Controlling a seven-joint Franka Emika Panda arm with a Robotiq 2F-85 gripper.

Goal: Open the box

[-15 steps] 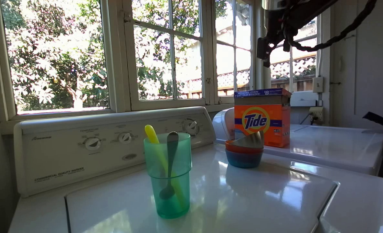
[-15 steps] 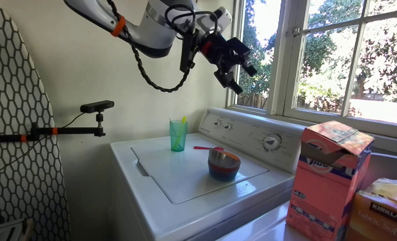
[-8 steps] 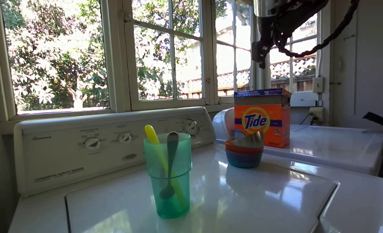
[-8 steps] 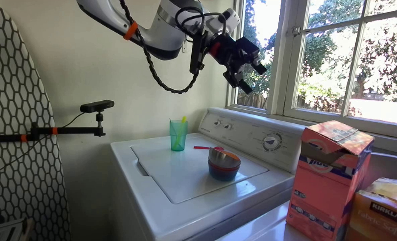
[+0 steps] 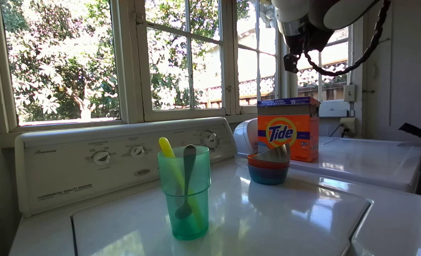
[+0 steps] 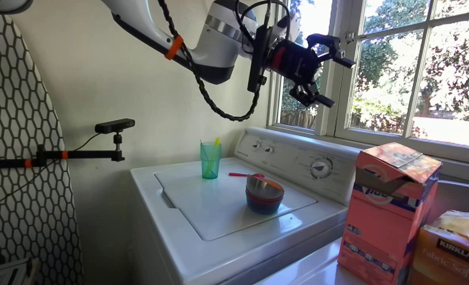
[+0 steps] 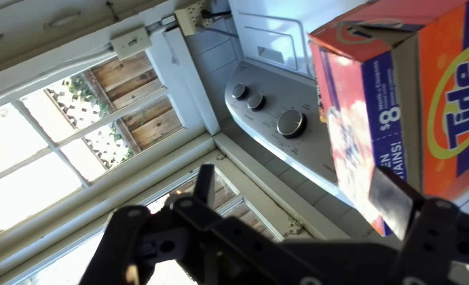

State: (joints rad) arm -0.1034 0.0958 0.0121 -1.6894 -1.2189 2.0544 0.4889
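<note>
The orange Tide box [image 5: 283, 133] stands upright on the far white machine. It shows pinkish in an exterior view [image 6: 373, 225], its top tilted with a dark gap under the front edge. In the wrist view the box [image 7: 380, 107] fills the right side; a bare cardboard strip shows between the blue band and the orange front. My gripper [image 6: 339, 83] is open and empty, in the air above and to the left of the box, apart from it. In the wrist view the gripper [image 7: 297, 190] has its fingers wide apart, the right one overlapping the box's blue band.
A green cup [image 6: 210, 160] with utensils, a red spoon [image 6: 244, 174] and stacked bowls [image 6: 264, 198] sit on the washer [image 6: 214, 221]. A Kirkland box [image 6: 448, 253] stands beside the Tide box. Windows [image 6: 384, 79] rise behind the washer's control panel [image 6: 293, 158].
The arm has moved right toward the Tide box in an exterior view, and the gripper has turned to point more level. Its fingers are still wide apart. The box has not moved.
</note>
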